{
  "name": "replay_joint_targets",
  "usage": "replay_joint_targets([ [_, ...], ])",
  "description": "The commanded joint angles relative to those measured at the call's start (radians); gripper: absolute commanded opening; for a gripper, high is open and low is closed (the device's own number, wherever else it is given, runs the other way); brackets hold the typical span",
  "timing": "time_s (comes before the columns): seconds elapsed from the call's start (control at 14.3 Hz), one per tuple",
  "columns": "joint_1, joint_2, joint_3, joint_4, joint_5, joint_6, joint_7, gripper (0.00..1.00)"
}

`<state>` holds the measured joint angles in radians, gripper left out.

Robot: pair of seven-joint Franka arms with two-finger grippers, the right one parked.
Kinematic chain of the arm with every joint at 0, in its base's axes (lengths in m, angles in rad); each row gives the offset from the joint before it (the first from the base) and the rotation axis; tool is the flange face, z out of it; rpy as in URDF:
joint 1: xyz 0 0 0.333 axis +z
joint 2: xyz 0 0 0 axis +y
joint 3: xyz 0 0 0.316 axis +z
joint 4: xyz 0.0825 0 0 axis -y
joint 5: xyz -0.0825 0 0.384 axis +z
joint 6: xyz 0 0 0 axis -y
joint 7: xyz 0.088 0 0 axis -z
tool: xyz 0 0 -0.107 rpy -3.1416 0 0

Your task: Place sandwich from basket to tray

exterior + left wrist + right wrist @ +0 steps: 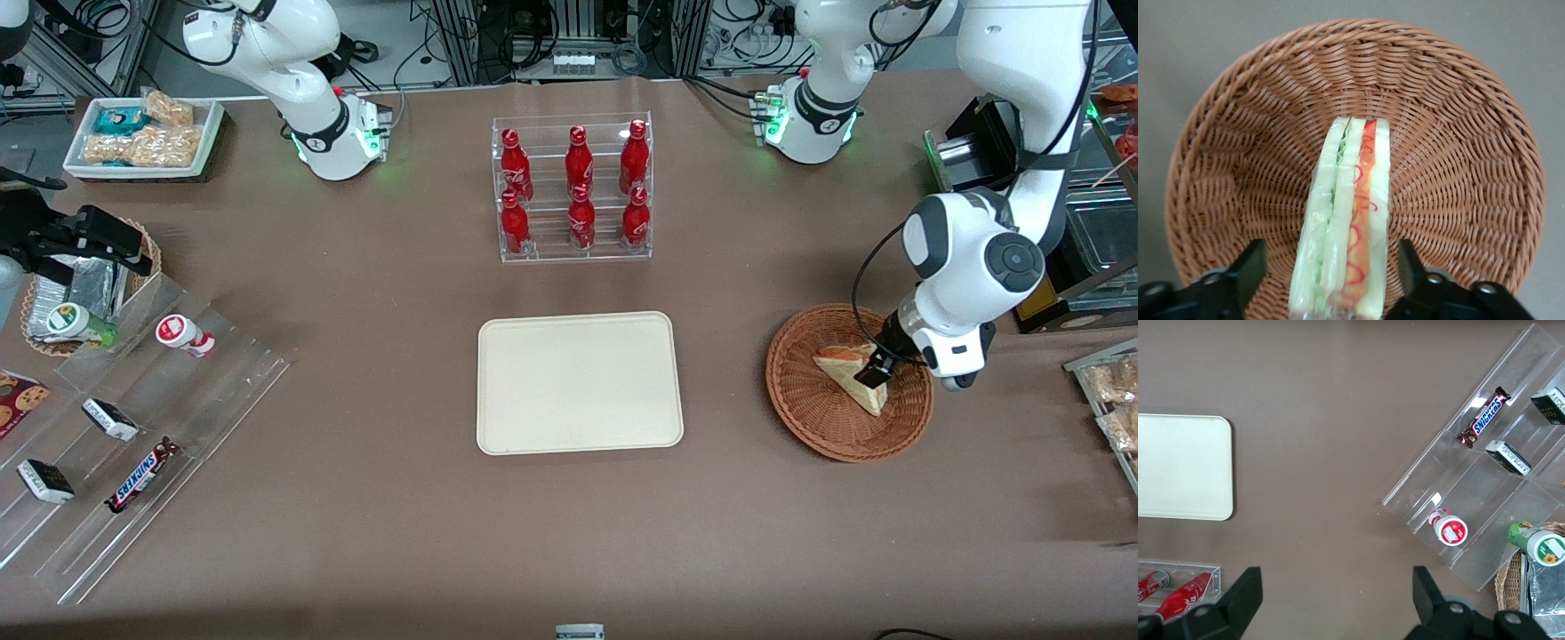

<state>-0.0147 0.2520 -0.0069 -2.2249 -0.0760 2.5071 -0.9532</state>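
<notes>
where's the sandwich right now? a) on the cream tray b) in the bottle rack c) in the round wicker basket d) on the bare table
c: the sandwich lies in the basket, with the open end effector straddling it, fingers apart on either side; the tray holds nothing.

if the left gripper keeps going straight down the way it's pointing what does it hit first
Most likely the sandwich: the left gripper hangs open over the basket, a finger on each side of the wedge. The fingers themselves would probably reach the basket's wicker floor; depth is unclear.
</notes>
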Motion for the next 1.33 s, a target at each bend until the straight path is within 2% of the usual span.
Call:
replay_joint_targets([
  [0.0, 0.006, 0.019, -0.008, 0.004, -0.019, 0.026, -0.045, 0.17],
  [0.07, 0.004, 0.018, -0.008, 0.005, -0.019, 0.015, -0.039, 0.07],
  [0.14, 0.002, 0.015, -0.008, 0.013, -0.018, 0.006, -0.027, 0.04],
  [0.42, -0.013, 0.016, -0.018, 0.170, -0.010, -0.201, -0.024, 0.03],
  [0.56, -0.059, 0.026, -0.019, 0.263, -0.010, -0.295, -0.024, 0.02],
  [0.98, -0.312, 0.111, -0.019, 0.407, -0.010, -0.321, -0.025, 0.02],
  [1.26, -0.490, 0.281, -0.018, 0.612, -0.007, -0.317, -0.030, 0.03],
])
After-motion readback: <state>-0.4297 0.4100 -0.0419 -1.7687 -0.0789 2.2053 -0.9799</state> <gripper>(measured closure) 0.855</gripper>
